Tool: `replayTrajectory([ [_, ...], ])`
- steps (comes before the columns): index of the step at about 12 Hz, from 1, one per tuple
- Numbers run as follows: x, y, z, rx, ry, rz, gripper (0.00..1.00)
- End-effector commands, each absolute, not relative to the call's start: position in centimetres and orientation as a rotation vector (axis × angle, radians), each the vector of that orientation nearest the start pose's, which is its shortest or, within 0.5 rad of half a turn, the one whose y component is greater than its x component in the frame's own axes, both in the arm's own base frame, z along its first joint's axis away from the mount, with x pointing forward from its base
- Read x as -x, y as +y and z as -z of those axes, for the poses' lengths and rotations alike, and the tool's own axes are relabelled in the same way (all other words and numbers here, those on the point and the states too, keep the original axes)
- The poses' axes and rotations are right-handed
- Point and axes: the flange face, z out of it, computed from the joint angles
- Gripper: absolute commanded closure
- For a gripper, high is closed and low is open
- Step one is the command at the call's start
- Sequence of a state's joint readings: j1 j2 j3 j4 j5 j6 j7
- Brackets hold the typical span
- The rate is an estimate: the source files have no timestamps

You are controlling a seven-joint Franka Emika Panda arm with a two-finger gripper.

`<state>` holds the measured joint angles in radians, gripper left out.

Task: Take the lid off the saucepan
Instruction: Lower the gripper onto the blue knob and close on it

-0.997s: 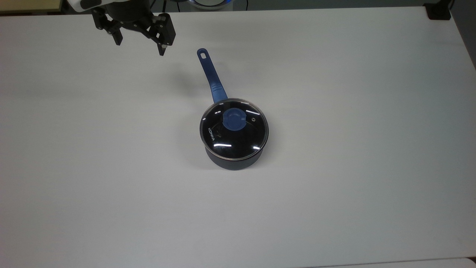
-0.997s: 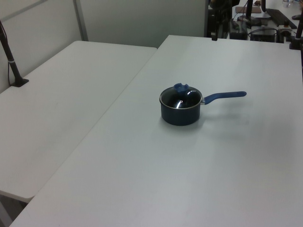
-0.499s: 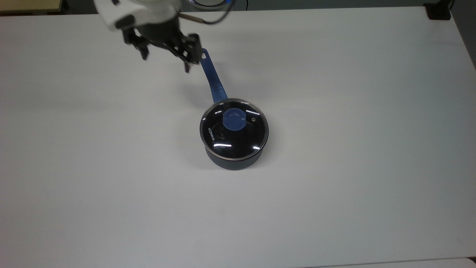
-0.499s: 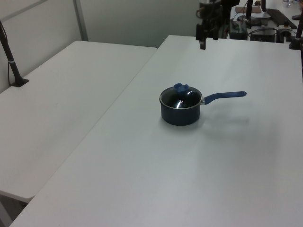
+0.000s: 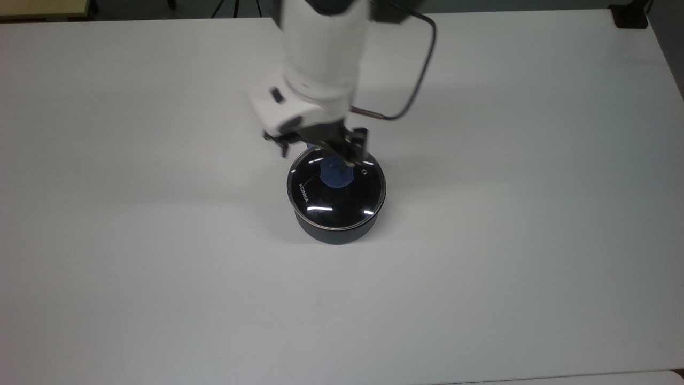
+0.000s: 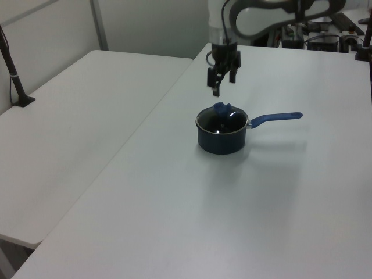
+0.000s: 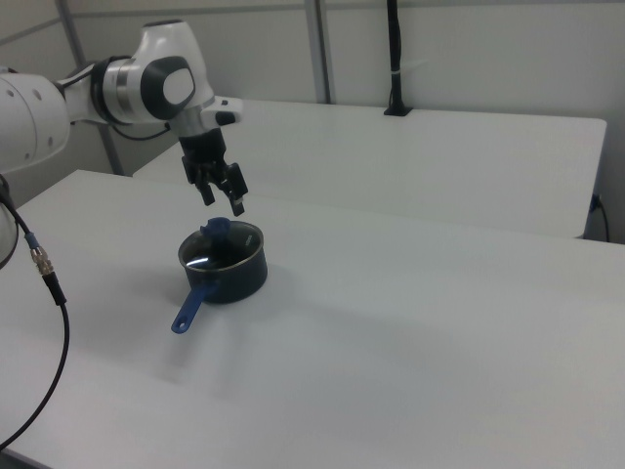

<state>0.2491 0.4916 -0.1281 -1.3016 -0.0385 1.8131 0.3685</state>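
The dark navy saucepan stands mid-table with the glass lid on it, "KONKA" lettering showing. The arm covers part of the lid's blue knob and all of the handle in the top view. My gripper hangs open just above the knob, touching nothing. In the left view the gripper is a short way over the knob, with the saucepan below and its blue handle pointing to the left view's right. In the right view the gripper hovers over the lid.
The saucepan stands on a wide white table. A second white table adjoins it, carrying a black post. A black cable loops off the arm. Equipment sits beyond the table's far end.
The arm has swung from the top view's upper left, past the end of the handle, to above the lid. The saucepan and lid have not moved.
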Motion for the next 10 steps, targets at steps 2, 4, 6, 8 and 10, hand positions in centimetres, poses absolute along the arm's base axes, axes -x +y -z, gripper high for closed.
replayTrajectory([
  [2, -70.5, 12.4, -44.3, 3.226, 0.243, 0.086, 0.0],
  [4, -70.3, 13.1, -43.9, 3.24, 0.187, 0.074, 0.0],
  [6, -70.1, 13.1, -43.2, 3.256, 0.119, 0.045, 0.07],
  [8, -70.0, 13.1, -43.2, 3.256, 0.087, 0.037, 0.24],
  [10, -69.9, 13.3, -42.7, 3.258, 0.082, 0.023, 0.36],
])
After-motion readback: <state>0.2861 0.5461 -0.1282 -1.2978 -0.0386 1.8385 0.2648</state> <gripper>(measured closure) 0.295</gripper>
